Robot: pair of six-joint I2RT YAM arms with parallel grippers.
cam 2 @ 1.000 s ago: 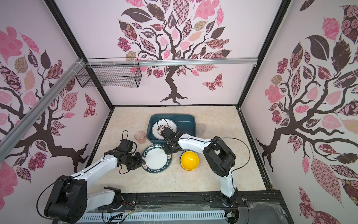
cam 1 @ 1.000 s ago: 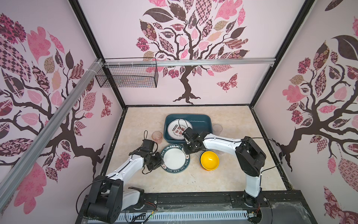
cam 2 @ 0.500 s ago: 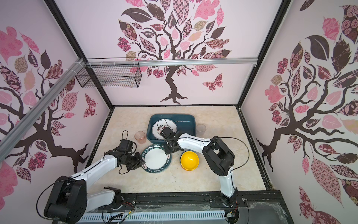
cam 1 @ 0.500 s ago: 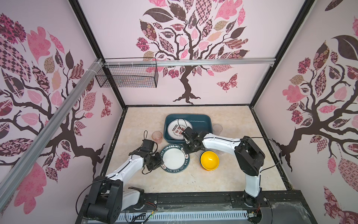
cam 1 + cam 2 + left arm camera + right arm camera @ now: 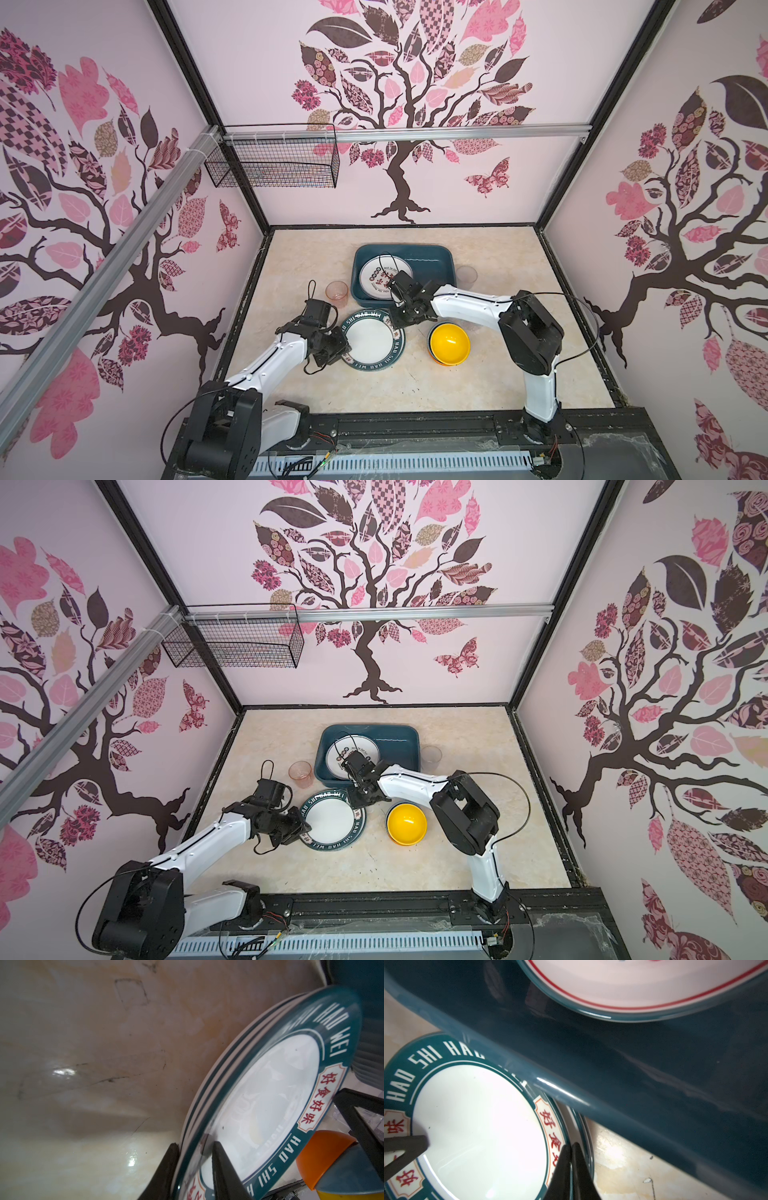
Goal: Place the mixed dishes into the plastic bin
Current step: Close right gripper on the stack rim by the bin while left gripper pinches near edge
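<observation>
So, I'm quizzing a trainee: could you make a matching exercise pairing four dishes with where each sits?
Things:
1 stack of teal-rimmed plates
2 red-patterned plate
3 pinkish cup
4 clear cup

Places, in a top view:
A inside the plastic bin
B table, right of bin
C table, on the bin's near side
D table, left of bin

Pairs: 1-C, 2-A, 3-D, 4-B.

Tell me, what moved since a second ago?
Barely. The right end effector pinched shut onto the rim of the top teal-rimmed plate. The left end effector stayed clamped on the opposite edge of the plate stack; yellow bowl, pinkish cup, clear cup and bin stayed put.
</observation>
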